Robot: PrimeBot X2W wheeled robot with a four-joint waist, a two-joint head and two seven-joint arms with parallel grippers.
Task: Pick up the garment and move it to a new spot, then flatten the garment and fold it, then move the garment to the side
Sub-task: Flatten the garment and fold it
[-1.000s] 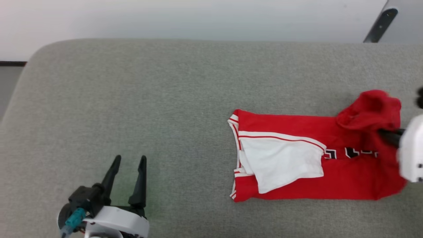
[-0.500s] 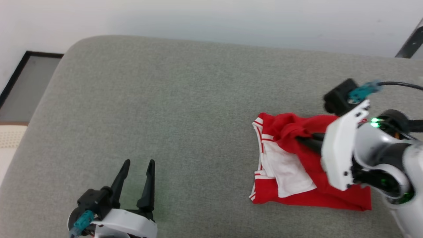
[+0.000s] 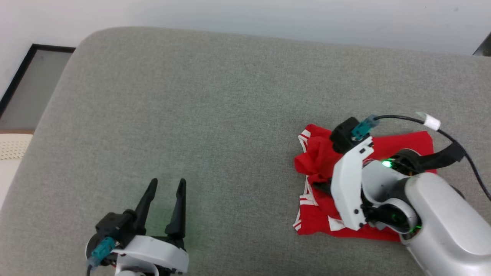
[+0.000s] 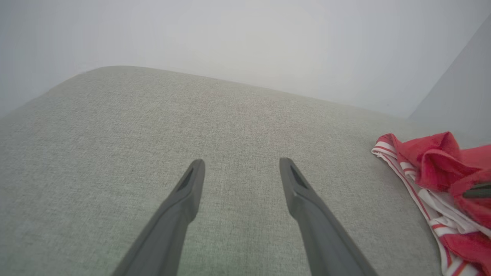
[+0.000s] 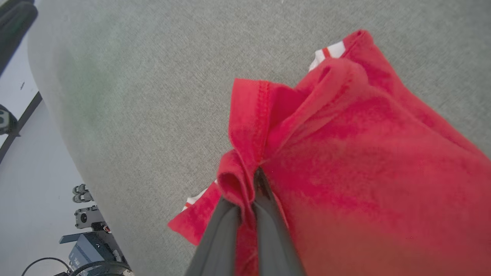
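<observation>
Since a second ago the right gripper [image 5: 255, 180], jaws pinched narrow on a red hem, has carried the garment's [image 3: 314, 161] far end over toward 9 o'clock, covering most of the white sleeve; the fold looks nearly laid, with release and smoothing next. The garment sits at 4 o'clock on the grey cushion [image 3: 211, 96]. The right forearm enters from 5 o'clock, and the left gripper [image 3: 167, 182] idles wide at 7 o'clock, well apart
</observation>
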